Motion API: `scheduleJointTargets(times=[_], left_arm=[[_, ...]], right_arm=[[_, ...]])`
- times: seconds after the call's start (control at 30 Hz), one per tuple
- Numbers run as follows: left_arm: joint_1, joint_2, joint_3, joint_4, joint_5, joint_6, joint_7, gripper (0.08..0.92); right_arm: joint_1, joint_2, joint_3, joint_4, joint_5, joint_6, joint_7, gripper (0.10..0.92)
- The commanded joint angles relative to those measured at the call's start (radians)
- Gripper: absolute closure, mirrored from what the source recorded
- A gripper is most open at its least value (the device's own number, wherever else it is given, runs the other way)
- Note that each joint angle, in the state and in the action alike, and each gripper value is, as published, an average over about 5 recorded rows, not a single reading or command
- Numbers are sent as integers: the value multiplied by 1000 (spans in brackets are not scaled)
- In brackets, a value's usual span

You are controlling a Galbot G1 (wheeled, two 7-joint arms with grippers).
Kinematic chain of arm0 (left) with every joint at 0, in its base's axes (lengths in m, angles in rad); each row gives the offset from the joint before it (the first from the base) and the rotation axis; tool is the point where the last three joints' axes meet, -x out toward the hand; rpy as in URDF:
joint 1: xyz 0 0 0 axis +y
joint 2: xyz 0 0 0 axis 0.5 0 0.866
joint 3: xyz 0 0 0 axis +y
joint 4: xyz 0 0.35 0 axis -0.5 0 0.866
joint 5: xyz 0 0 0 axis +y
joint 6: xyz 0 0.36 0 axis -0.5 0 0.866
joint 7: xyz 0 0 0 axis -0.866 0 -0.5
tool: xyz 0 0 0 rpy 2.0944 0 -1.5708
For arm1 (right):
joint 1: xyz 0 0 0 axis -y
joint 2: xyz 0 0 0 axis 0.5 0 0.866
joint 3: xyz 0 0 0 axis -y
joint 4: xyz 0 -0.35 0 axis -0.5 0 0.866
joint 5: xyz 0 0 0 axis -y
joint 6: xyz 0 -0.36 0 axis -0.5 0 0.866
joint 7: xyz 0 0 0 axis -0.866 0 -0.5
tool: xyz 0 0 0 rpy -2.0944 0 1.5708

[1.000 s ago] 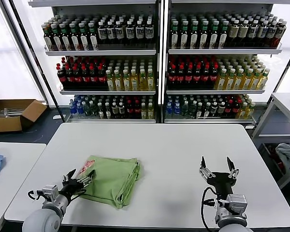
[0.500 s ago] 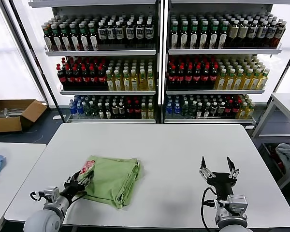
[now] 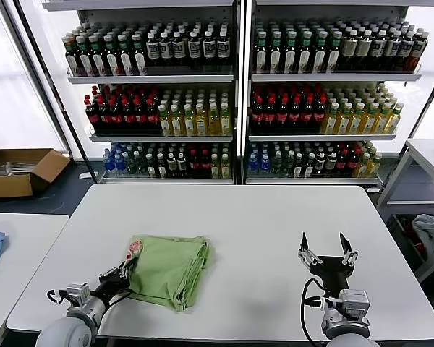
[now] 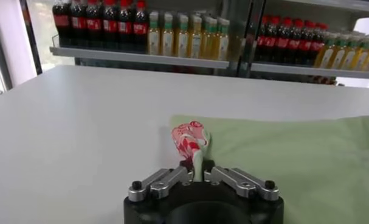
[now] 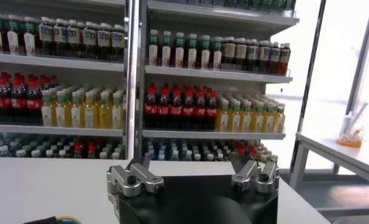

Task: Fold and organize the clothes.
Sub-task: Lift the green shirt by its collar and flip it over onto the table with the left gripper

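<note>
Polo shirt (image 3: 168, 269) corner pinched tight in left gripper (image 4: 199, 175), could slip out and unfold if tugged hard; right gripper (image 3: 327, 259) wide open, holding nothing.

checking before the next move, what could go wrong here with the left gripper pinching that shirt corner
The left gripper is shut on only a thin corner of the polo shirt, so the soft fabric could slip free. Pulling that corner may also drag open the folded layers and undo the fold. The shirt lies near the table's front edge, so a pull toward the robot might take it partly off. The right gripper is open, apart from the shirt, giving no support.
</note>
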State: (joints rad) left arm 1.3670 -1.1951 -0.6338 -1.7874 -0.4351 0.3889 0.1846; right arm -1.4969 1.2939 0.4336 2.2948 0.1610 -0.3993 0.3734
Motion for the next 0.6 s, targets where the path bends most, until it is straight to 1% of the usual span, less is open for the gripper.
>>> scheduleJointTargets(times=[0.03,0.13,0.2,0.37,0.5,0.57,0.6], left_arm=[[-2,22,-78,-6,-22,-36,6,866],[-5,80,-172,9,-52,-38,1,870],[-7,145,-244,40,-68,-40,-7,870],[-15,331,-406,167,-103,-52,-17,870],[-22,439,-449,255,-119,-67,-19,870],[-33,467,-452,278,-117,-70,-22,870],[-37,470,-449,277,-114,-71,-23,870]], right_arm=[[12,-8,2,-4,4,-1,1,203],[24,-14,2,-6,10,-3,2,203],[31,-16,1,-7,15,-4,2,203],[40,-22,-1,-13,28,-3,3,203],[41,-23,-3,-17,35,0,4,203],[41,-22,-3,-16,37,1,4,203],[40,-22,-2,-16,38,1,5,203]])
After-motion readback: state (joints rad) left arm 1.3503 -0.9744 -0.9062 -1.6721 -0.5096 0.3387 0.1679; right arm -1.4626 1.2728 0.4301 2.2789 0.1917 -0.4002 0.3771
